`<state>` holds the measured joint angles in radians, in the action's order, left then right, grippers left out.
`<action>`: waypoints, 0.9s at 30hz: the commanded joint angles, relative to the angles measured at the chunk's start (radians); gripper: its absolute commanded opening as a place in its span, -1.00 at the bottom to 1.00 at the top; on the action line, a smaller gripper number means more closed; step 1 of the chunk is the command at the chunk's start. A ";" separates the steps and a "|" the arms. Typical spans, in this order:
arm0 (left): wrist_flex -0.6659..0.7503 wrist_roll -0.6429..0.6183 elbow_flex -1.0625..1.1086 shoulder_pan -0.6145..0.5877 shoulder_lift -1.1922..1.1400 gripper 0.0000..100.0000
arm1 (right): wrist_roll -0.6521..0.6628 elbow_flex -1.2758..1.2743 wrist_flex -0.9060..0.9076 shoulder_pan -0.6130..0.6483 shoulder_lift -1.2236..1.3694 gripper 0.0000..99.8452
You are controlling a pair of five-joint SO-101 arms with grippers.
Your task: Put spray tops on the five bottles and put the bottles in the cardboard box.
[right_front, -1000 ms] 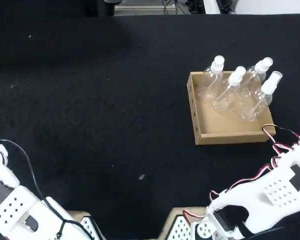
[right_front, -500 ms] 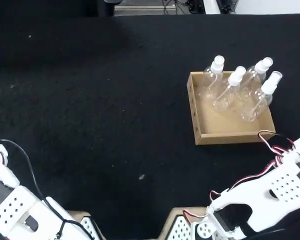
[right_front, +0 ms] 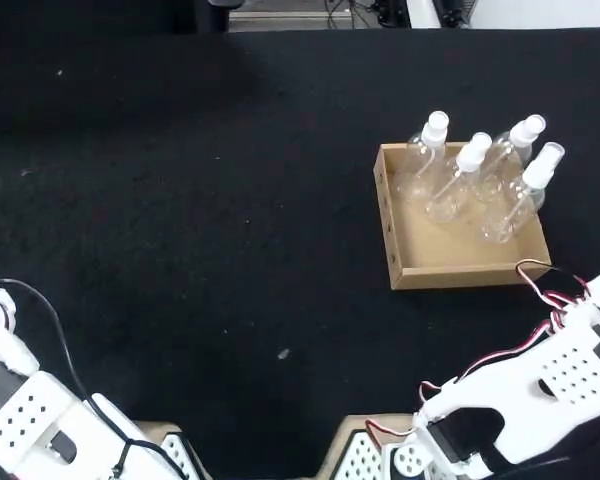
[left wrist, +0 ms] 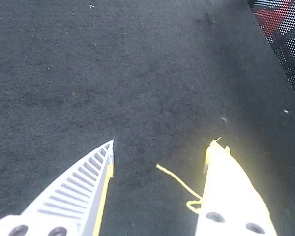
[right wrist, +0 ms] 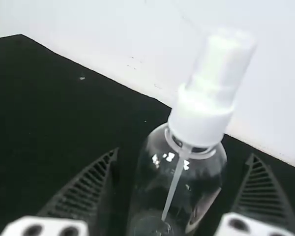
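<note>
Tabletop (right_front: 180, 200) covered in black cloth, running to a far edge where cables (right_front: 350, 12) lie on a pale floor. Cardboard box (right_front: 465, 272) at right. Four bottles (right_front: 417, 172) with spray tops (right_front: 435, 127) stand upright in its far half. Left pincer (left wrist: 162, 142) hangs spread wide over bare cloth, with red mesh (left wrist: 280, 19) beyond the tabletop's edge. Right pincer (right wrist: 182, 155) is open around a fifth bottle (right wrist: 187, 187), its white cap (right wrist: 211, 88) fitted, before a white surface (right wrist: 113, 34). White speck (right_front: 283, 353) near the tabletop's middle.

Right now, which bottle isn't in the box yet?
The bottle between the right tool's open fingers; the other four stand capped inside the cardboard box.
</note>
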<state>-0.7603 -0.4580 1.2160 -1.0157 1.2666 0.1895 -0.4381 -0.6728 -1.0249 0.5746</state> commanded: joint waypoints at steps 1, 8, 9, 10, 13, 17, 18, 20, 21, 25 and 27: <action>0.003 -0.009 -0.033 0.008 0.014 -0.44 | -0.002 0.088 -0.035 -0.012 -0.050 -0.34; 0.003 -0.009 -0.033 0.008 0.014 -0.44 | -0.002 0.090 -0.040 -0.012 -0.050 -0.41; 0.003 -0.009 -0.033 0.008 0.014 -0.44 | -0.002 0.090 -0.041 -0.015 -0.050 -0.49; 0.003 -0.009 -0.033 0.008 0.014 -0.44 | -0.002 0.090 -0.041 -0.018 -0.050 -0.60; 0.003 -0.009 -0.033 0.008 0.014 -0.44 | -0.002 0.090 -0.041 -0.025 -0.056 -0.92; 0.003 -0.009 -0.035 0.008 0.014 -0.44 | -0.003 0.090 -0.041 -0.044 -0.058 -0.96; 0.003 -0.009 -0.035 0.008 0.014 -0.44 | -0.003 0.090 -0.041 -0.046 -0.061 -0.97; 0.003 -0.009 -0.035 0.008 0.014 -0.44 | -0.003 0.079 -0.034 -0.055 -0.090 -0.98; 0.003 -0.009 -0.035 0.008 0.014 -0.44 | -0.005 0.068 -0.026 -0.063 -0.113 -0.98; 0.003 -0.009 -0.036 0.008 0.014 -0.44 | -0.081 0.019 0.078 -0.074 -0.277 -0.98; 0.003 -0.009 -0.036 0.008 0.014 -0.44 | -0.106 0.004 0.215 -0.074 -0.394 -0.98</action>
<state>-0.7603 -0.4580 1.2160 -1.0157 1.2666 0.1204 -0.4381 -0.5992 -1.0756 0.3966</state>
